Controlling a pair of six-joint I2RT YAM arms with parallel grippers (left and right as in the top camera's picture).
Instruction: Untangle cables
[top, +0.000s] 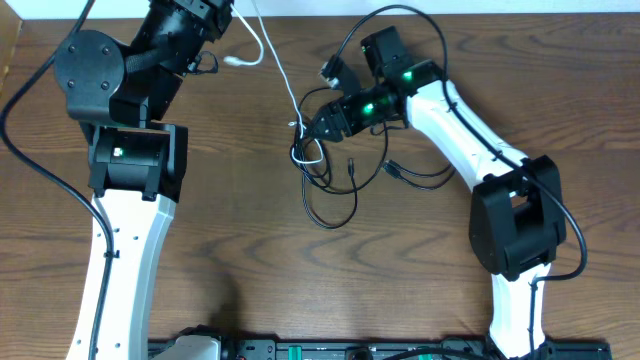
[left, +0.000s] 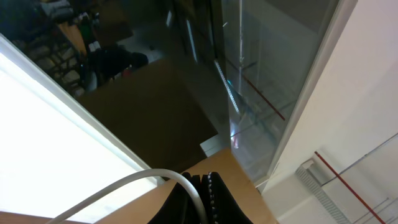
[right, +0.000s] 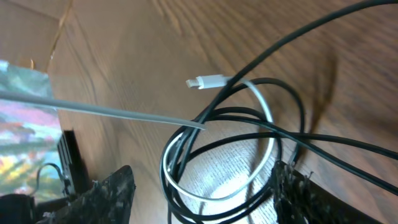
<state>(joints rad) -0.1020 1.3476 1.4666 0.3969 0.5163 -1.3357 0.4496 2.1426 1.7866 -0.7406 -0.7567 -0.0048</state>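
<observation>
The white cable (top: 272, 52) runs taut from my raised left gripper (top: 232, 12) at the top edge down to a tangle at table centre. In the left wrist view the left gripper (left: 202, 199) is shut on the white cable (left: 124, 185). The black cable (top: 335, 190) lies in loops on the table, wound with the white loop (top: 305, 152). My right gripper (top: 312, 130) hovers open over the tangle. In the right wrist view its fingers (right: 199, 196) straddle the black loops (right: 217, 118) and white loop (right: 261, 118); the white plug (right: 208, 81) lies beyond.
Thick black arm cords arc over the right arm (top: 400, 20) and beside the left arm (top: 20, 110). A loose white plug end (top: 235, 60) hangs near the left gripper. The wooden table (top: 250, 250) spreads around the tangle.
</observation>
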